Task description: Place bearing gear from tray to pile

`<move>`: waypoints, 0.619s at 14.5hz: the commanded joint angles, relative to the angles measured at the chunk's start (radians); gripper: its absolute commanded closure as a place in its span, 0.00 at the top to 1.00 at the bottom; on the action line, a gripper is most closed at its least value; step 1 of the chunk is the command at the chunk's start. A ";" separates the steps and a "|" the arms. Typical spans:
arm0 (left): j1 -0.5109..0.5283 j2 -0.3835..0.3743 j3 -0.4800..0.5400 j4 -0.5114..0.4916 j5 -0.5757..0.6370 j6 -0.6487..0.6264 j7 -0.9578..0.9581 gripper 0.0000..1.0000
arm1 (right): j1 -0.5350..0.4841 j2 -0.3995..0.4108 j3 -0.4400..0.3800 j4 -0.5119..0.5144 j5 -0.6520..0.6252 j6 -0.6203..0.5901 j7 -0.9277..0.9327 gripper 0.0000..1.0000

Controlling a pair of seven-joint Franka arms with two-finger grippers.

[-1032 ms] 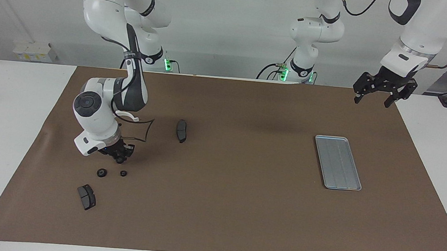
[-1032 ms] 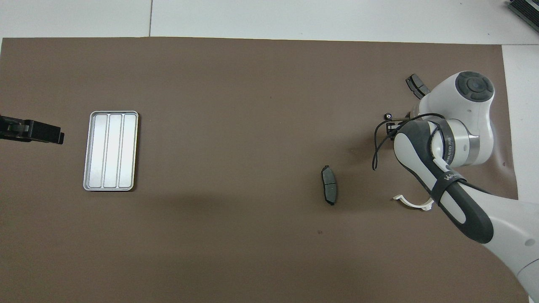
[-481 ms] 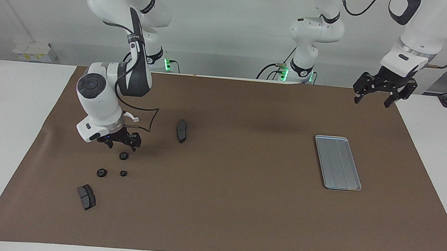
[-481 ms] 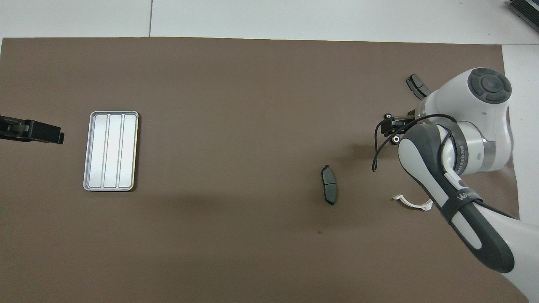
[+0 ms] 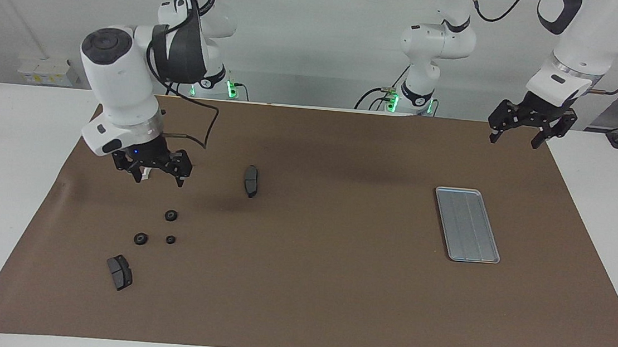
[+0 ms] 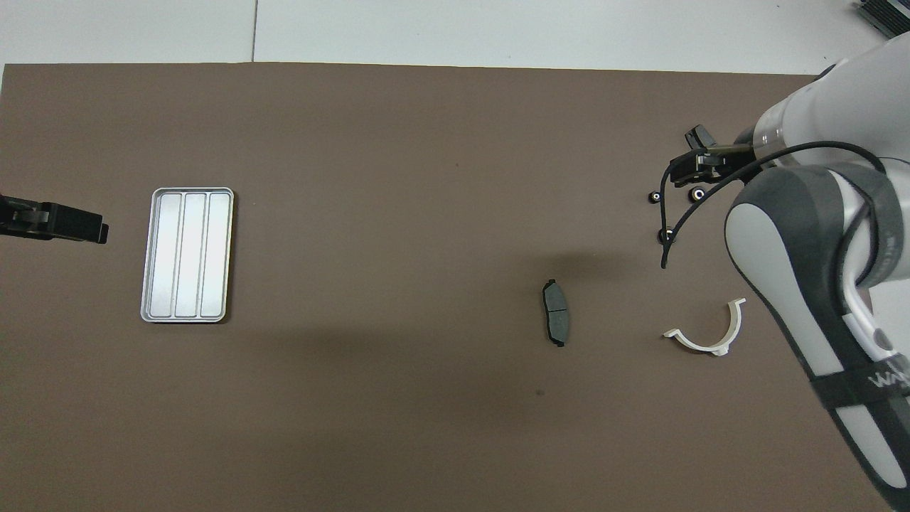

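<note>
The silver tray [image 5: 466,225] [image 6: 187,254] lies toward the left arm's end of the mat with nothing in its grooves. The pile is three small black gears toward the right arm's end. One bearing gear [image 5: 171,215] [image 6: 666,235] lies nearest the robots. The other two [image 5: 140,239] [image 5: 170,239] lie a little farther out. My right gripper [image 5: 156,175] [image 6: 688,165] hangs open and empty in the air over the mat, close to that nearest gear. My left gripper [image 5: 514,138] [image 6: 71,224] waits open and empty, high over the mat's end near the tray.
One dark brake pad [image 5: 251,181] [image 6: 557,321] lies mid-mat, beside the pile toward the tray. Another brake pad [image 5: 119,272] lies farther from the robots than the gears. A white curved clip [image 6: 707,334] rests on the mat under the right arm.
My right gripper let go of a gear beside the other two, opened, and rose up and a little away from the robots. The left arm stayed still.
</note>
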 commanded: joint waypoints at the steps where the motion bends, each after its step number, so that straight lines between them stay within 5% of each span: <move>1: 0.011 -0.018 -0.004 -0.023 -0.004 0.008 0.010 1.00 | -0.004 -0.047 0.012 0.002 0.006 -0.046 0.012 1.00; 9: 0.011 -0.018 -0.004 -0.023 -0.004 0.008 0.012 1.00 | -0.009 -0.088 0.011 -0.006 0.006 -0.083 0.017 1.00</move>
